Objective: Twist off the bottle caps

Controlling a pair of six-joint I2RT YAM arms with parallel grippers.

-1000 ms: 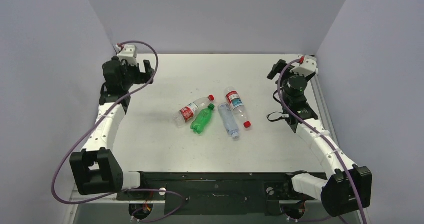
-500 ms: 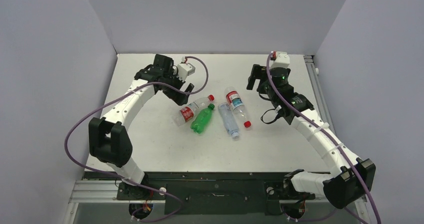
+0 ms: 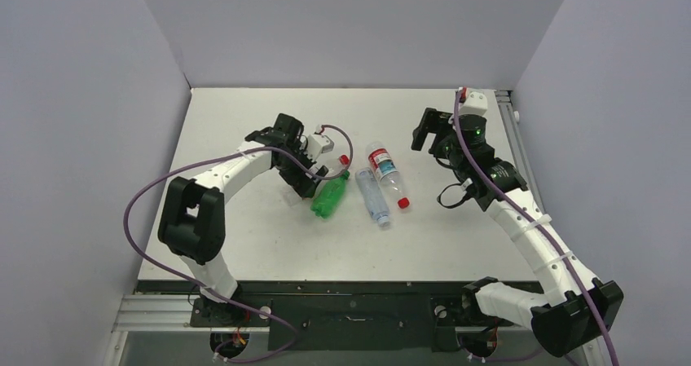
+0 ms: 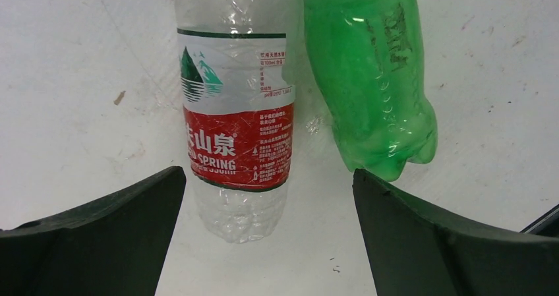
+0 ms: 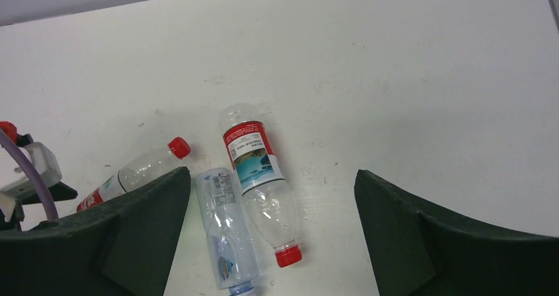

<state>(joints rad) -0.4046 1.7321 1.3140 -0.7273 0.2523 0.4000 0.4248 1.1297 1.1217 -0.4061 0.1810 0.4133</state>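
- Bottle caps (image 3: 344,160) all look screwed on. From the top, four bottles lie flat on the worktop (image 3: 244,244), bunched round the green bottle (image 3: 329,196). A red-label bottle (image 3: 328,167) is right beside its left flank, the pale bottle (image 3: 371,195) is just to its right, and a second red-label bottle (image 3: 385,173) lies beyond that. Over the green bottle's left neighbour hangs the left end effector (image 3: 303,183). Well off to the green bottle's right is the right end effector (image 3: 424,131).
- Left wrist: fingers (image 4: 99,243) spread wide, gripping nothing, with the red-label bottle's base between them and the green bottle's base by one finger. No caps in shot though.
- Right wrist: wide open and empty too. It catches both red caps (image 5: 178,147) and the whitish cap (image 5: 242,289), but no green bottle.
- My guess: thin, empty-looking plastic, so light, squashy and keen to roll. Clamp the body at the label and pinch the cap's sides.
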